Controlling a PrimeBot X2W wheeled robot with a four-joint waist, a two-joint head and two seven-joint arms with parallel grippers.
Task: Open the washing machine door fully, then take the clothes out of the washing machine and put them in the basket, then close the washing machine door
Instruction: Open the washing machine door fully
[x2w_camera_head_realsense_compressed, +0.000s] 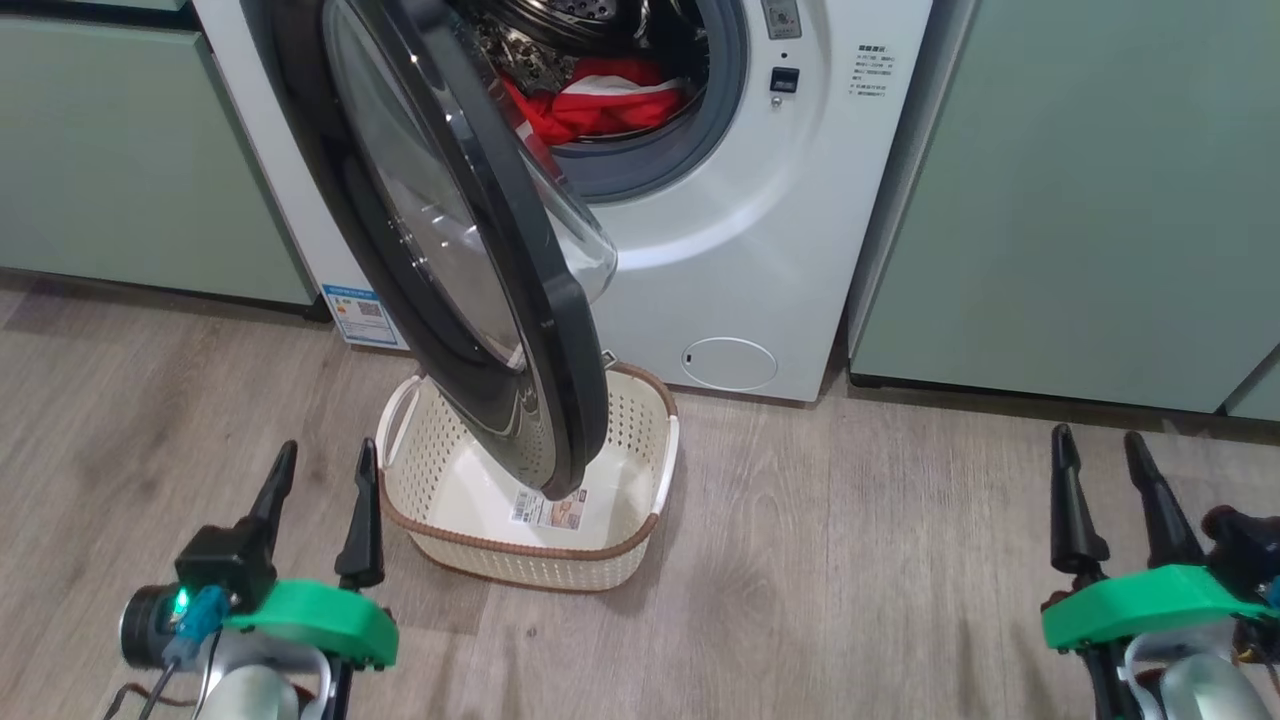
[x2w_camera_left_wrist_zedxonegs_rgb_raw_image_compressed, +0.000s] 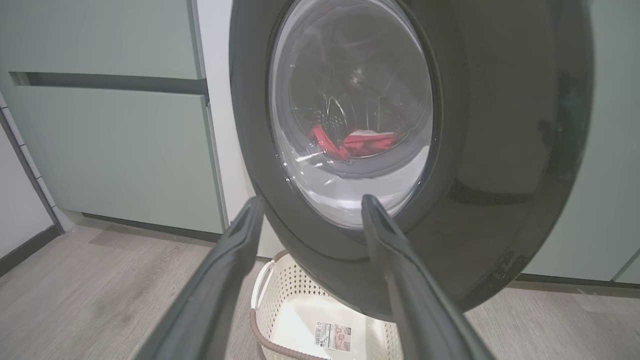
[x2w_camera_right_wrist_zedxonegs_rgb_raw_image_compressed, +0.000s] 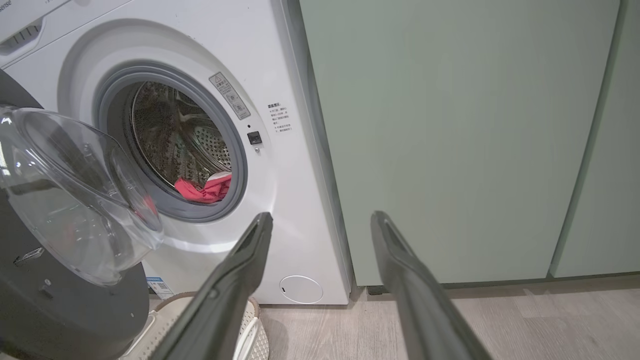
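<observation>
Currently: half-swung glossy black round door (x2w_camera_head_realsense_compressed: 455, 250) overhangs cream perforated basket (x2w_camera_head_realsense_compressed: 545, 568) | left gripper (x2w_camera_head_realsense_compressed: 329, 447), right gripper (x2w_camera_head_realsense_compressed: 1097, 434) — both spread, empty | risk — red-and-white garment (x2w_camera_head_realsense_compressed: 600, 105) could snag door, miss basket

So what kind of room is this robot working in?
Probably a home laundry corner: a white front-loading washing machine sits between pale green cabinets, red clothes lie inside it, and a cream basket stands on the wood-look floor under the open door.

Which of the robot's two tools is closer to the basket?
The left tool, right beside the basket; the right tool stands far off across the floor.
</observation>
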